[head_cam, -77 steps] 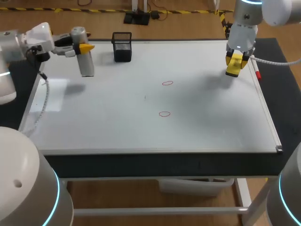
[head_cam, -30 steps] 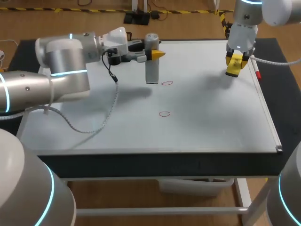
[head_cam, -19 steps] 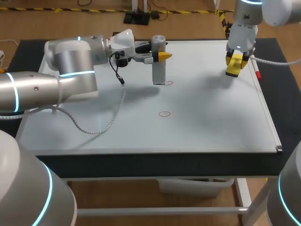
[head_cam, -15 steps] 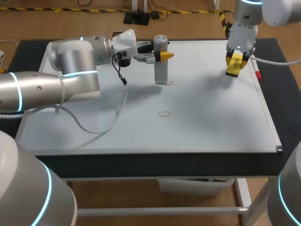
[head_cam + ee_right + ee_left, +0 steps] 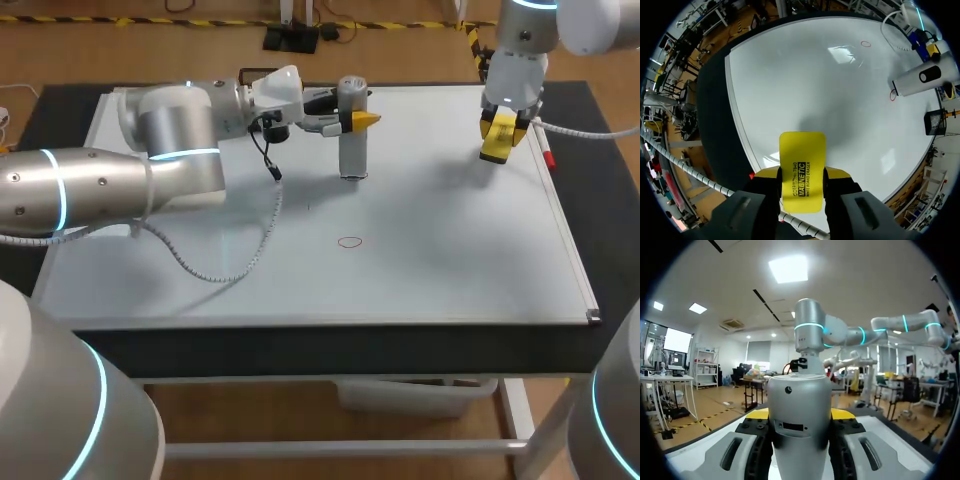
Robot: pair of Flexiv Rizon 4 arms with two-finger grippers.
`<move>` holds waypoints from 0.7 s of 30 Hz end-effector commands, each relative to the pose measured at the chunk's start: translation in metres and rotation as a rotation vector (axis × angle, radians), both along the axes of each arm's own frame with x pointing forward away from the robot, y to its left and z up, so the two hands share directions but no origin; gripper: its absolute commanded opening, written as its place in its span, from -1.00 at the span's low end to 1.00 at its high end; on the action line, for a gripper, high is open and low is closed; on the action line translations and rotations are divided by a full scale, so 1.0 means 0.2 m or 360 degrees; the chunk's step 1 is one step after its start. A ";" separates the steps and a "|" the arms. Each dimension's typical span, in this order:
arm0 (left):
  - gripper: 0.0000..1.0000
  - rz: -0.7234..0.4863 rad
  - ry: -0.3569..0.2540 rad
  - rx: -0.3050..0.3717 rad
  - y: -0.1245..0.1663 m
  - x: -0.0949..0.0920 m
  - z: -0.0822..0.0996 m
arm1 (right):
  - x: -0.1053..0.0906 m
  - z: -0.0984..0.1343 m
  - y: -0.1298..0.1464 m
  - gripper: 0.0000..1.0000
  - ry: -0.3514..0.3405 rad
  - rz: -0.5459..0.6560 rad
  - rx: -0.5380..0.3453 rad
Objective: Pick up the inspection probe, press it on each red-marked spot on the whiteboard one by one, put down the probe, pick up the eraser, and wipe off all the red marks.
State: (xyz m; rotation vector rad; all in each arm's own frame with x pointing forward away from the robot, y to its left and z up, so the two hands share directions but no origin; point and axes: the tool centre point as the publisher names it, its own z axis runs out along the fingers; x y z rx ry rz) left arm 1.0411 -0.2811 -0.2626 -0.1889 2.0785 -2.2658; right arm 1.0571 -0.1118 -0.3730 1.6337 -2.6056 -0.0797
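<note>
The probe (image 5: 352, 150) is gripped upright by the left pincer (image 5: 348, 119), its foot directly below at one red mark (image 5: 892, 95). The other mark (image 5: 349, 241) lies nearer the robot. The eraser (image 5: 801, 155) is clamped in the right pincer (image 5: 801, 173).

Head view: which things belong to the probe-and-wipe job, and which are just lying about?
Job: inspection probe in left gripper; eraser in right gripper; whiteboard; red mark at the probe's foot; nearer red mark.
Lying about: black mesh holder; red marker at the whiteboard's right edge.
</note>
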 end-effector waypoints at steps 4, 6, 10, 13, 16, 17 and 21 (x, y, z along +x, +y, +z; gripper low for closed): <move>-1.00 -0.0013 -0.0007 -0.0030 -0.04 0.03 -0.04 | 0.00 0.00 0.00 -1.00 0.0001 0.0004 -0.0005; -1.00 -0.0010 -0.0007 -0.0034 -0.04 0.03 -0.05 | 0.00 0.00 0.00 -1.00 0.0001 0.0004 -0.0005; -1.00 -0.0012 -0.0021 -0.0048 -0.03 0.04 -0.06 | 0.00 0.00 0.00 -1.00 0.0001 0.0004 -0.0005; -1.00 -0.0002 -0.0016 -0.0051 -0.03 0.05 -0.06 | 0.00 0.00 0.00 -1.00 0.0001 0.0004 -0.0005; -1.00 -0.0002 -0.0018 -0.0048 -0.03 0.05 -0.06 | 0.00 0.00 0.00 -1.00 0.0001 0.0004 -0.0005; -1.00 -0.0002 -0.0016 -0.0047 -0.03 0.06 -0.07 | 0.00 0.00 0.00 -1.00 0.0001 0.0004 -0.0005; -1.00 -0.0008 -0.0015 -0.0044 -0.03 0.06 -0.07 | 0.00 0.00 0.00 -1.00 0.0001 0.0004 -0.0005</move>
